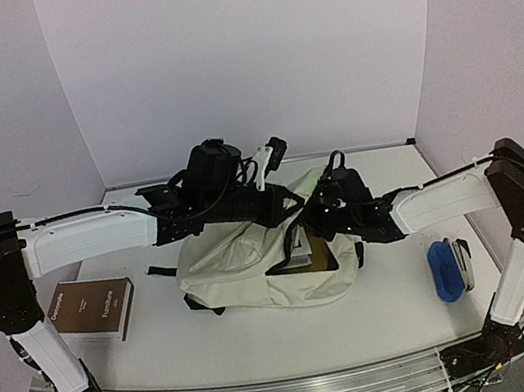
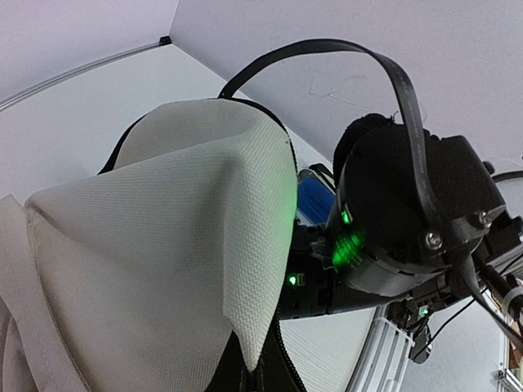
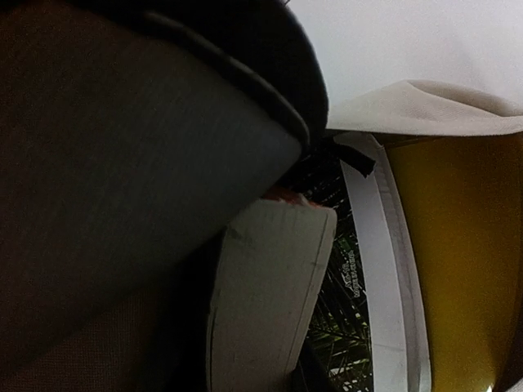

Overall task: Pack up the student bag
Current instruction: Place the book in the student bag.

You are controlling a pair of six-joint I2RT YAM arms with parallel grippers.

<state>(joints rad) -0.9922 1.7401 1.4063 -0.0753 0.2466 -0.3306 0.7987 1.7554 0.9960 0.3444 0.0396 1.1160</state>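
Note:
The student bag (image 1: pixel 244 265), cream canvas with black trim, lies in the middle of the table with its mouth facing right. My left gripper (image 1: pixel 278 198) is shut on a fold of the bag's cream top flap (image 2: pixel 163 245) and holds it raised; the fabric narrows into the jaws at the bottom of the left wrist view (image 2: pixel 253 347). My right gripper (image 1: pixel 321 211) is at the bag's mouth. A pale book shows beside the dark grey lining (image 3: pixel 122 188), at the gripper's black fingers. A yellow book (image 3: pixel 466 269) and a palm-leaf-covered book (image 3: pixel 343 327) lie inside.
A brown book (image 1: pixel 94 307) lies on the table at the left, near the left arm's base. A blue case (image 1: pixel 445 270) lies at the right, next to the right arm. White walls close the back and both sides.

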